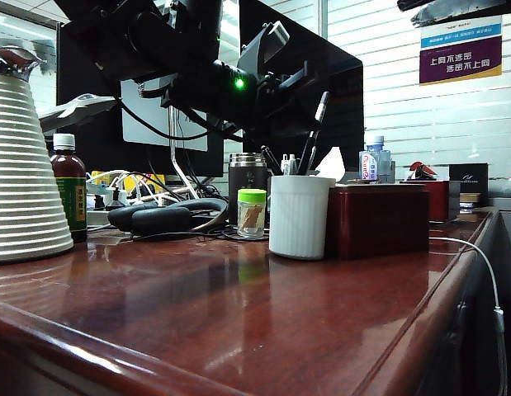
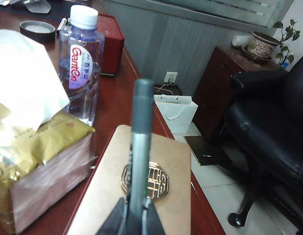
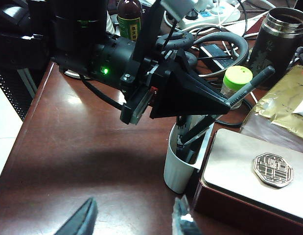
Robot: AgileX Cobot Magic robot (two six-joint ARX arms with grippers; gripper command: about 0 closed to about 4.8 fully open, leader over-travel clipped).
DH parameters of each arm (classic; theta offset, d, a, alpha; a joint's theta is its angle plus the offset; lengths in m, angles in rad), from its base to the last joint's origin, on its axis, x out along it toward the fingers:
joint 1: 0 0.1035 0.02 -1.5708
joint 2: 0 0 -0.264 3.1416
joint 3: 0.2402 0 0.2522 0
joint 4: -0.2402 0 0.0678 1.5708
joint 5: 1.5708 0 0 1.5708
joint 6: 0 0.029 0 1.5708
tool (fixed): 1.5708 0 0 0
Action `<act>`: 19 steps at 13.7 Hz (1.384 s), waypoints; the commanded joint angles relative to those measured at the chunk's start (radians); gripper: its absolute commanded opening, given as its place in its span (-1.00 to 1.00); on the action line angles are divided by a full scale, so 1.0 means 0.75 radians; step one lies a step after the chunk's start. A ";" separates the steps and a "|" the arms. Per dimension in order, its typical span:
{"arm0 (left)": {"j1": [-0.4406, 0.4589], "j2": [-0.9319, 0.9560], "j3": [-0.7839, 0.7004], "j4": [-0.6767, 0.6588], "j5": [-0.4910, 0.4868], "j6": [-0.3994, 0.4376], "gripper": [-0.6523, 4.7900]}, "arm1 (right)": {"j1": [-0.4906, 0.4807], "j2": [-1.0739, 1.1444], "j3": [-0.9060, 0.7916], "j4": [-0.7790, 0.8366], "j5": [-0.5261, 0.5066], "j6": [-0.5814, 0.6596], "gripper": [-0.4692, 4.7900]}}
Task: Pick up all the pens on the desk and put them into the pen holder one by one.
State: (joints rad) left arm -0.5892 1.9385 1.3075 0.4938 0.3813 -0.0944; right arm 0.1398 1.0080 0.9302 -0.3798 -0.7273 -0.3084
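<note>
L gripper [image 3: 224,100] clamps a dark pen [image 3: 249,85] tilted into the white ribbed pen holder [image 3: 179,169] near desk's [image 1: 238,313] back edge, prob. lining up the drop; R gripper [image 3: 134,220] hangs unclenched, empty.

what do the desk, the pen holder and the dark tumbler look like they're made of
Desk: likely polished wood, reddish-brown with mirror-like reflections. Pen holder: probably matte white plastic or ceramic, finely ribbed; can't tell which. Dark tumbler: seemingly metal, with a shiny steel rim.

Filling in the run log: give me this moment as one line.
left tool: shut on pen, above pen holder | right tool: open, empty, over desk | pen's lower end in holder
</note>
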 commanded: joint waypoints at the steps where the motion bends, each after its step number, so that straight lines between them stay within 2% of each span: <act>1: -0.014 0.033 -0.020 0.003 -0.003 0.006 -0.78 | 0.001 -0.003 0.005 0.016 -0.008 -0.005 -0.05; 10: -0.019 0.034 -0.048 0.041 0.001 0.007 -0.78 | 0.001 -0.003 0.005 0.015 -0.005 -0.009 -0.05; 11: -0.019 0.034 -0.048 0.040 0.001 0.007 -0.69 | 0.001 -0.003 0.005 0.015 -0.005 -0.009 -0.05; 13: -0.019 0.034 -0.048 0.036 0.001 0.007 -0.19 | 0.001 -0.003 0.005 0.015 -0.005 -0.009 -0.05; 16: -0.019 0.034 -0.048 0.036 0.001 0.007 -0.13 | 0.001 -0.003 0.005 0.014 -0.005 -0.009 -0.05; 17: -0.019 0.034 -0.047 0.037 0.001 0.007 0.13 | 0.001 -0.003 0.005 0.014 -0.005 -0.009 -0.05; 19: -0.020 -0.025 -0.042 0.057 0.036 0.007 0.13 | 0.001 -0.003 0.005 0.014 -0.005 -0.009 -0.05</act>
State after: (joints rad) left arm -0.6029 1.9388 1.2694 0.5091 0.4007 -0.0940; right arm 0.1402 1.0080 0.9302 -0.3798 -0.7265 -0.3122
